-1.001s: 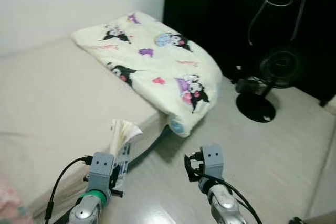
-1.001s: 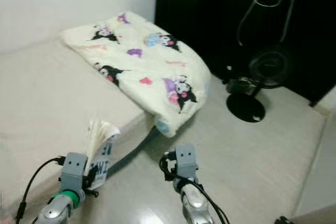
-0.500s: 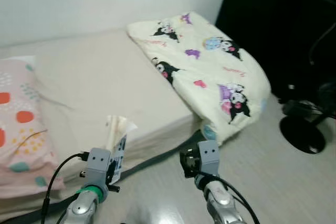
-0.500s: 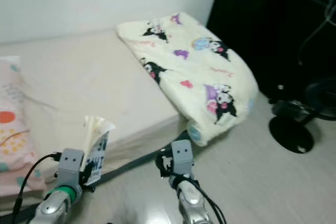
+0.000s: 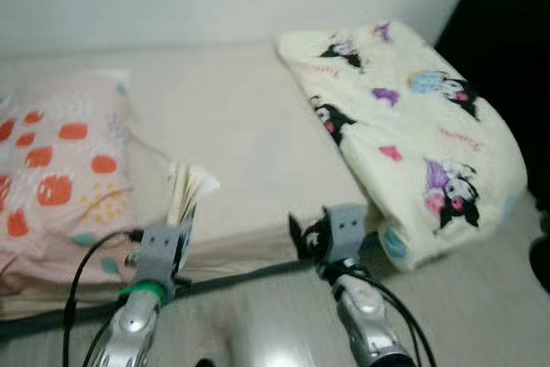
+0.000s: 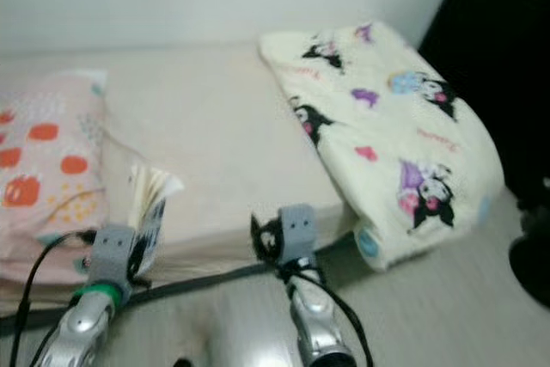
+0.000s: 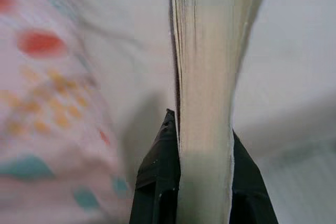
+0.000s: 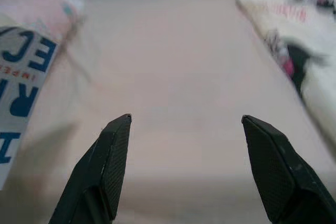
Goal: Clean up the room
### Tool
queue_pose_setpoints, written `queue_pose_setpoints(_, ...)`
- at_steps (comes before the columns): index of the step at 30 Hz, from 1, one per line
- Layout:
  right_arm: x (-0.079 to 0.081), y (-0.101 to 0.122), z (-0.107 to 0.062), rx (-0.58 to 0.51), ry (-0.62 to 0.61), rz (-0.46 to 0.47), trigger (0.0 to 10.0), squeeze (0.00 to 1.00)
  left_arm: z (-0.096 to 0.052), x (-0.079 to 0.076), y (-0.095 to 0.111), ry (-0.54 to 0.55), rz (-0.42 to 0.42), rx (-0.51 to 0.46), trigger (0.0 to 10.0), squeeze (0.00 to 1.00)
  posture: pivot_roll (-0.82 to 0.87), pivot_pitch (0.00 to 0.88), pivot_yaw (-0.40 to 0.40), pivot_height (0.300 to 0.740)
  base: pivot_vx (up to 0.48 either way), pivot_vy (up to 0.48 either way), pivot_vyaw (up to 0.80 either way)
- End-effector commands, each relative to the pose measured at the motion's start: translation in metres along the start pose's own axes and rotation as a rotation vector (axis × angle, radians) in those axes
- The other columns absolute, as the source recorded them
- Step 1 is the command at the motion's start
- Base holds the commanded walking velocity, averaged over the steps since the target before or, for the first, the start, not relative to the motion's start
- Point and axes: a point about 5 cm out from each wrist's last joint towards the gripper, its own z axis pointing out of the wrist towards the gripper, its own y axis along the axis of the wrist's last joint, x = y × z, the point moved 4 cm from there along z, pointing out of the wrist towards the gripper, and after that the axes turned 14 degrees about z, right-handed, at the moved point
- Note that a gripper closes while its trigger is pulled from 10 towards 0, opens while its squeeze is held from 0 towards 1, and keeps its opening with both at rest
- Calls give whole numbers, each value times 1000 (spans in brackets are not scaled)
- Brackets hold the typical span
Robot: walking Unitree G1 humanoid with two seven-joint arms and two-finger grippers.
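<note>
Clamped hard on a paperback book [image 7: 205,103], the left gripper [image 5: 176,251], low in front of the mattress [image 5: 241,135]; spread wide and empty, the right gripper [image 8: 189,171], just above the mattress edge. Book upright in the left fingers [image 7: 157,182], page block fanning loose at the top, cover with blue lettering facing the right arm. Beyond it, bare cream mattress, a pink pillow [image 5: 60,161] with red and teal spots to the left, a folded cartoon-print blanket [image 5: 421,118] draped over the near right corner and down toward the pale floor [image 5: 481,298]. Dark furniture [image 5: 516,40] at the right margin.

Book judged light and only half stiff: thin covers, floppy pages, likely to splay or sag if pinched by loose leaves alone. Safest hold low across the whole thickness, near the spine, as seen in the left wrist view, both pads flat on the covers. Little risk of breakage, some of bent corners or slipping on a glossy cover. Likely step in hand: carrying the book off to a proper place, with nothing visible yet to say where.
</note>
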Motion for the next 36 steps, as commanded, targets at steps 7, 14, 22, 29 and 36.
queue_pose_setpoints(7, 11, 37, 17, -108, 2, 69, 10000, 0, 11, 27, 28, 91, -2, -86, 10000, 75, 37, 77, -32, 740, 436, 0, 290)
queue_pose_setpoints(14, 8, 38, 15, -110, -20, 64, 10000, 0, 13, 30, 34, 96, -4, -100, 10000, 78, 37, 77, -32, 740, 450, 0, 0)
queue_pose_setpoints(22, -4, 38, 10, -104, -87, 41, 10000, 0, 14, 25, 43, 54, -10, -129, 10000, 90, 35, 79, -31, 740, 450, 0, 0)
queue_pose_setpoints(29, -18, 36, 8, -81, -160, 15, 10000, 0, 15, 17, 50, -19, -17, -157, 10000, 51, 31, 80, -25, 740, 369, 0, 0)
queue_pose_setpoints(36, -21, 32, 5, -63, -175, 5, 10000, 0, 11, 3, 52, -128, 61, -176, 10000, 35, 31, 81, -24, 740, 0, 0, 0)
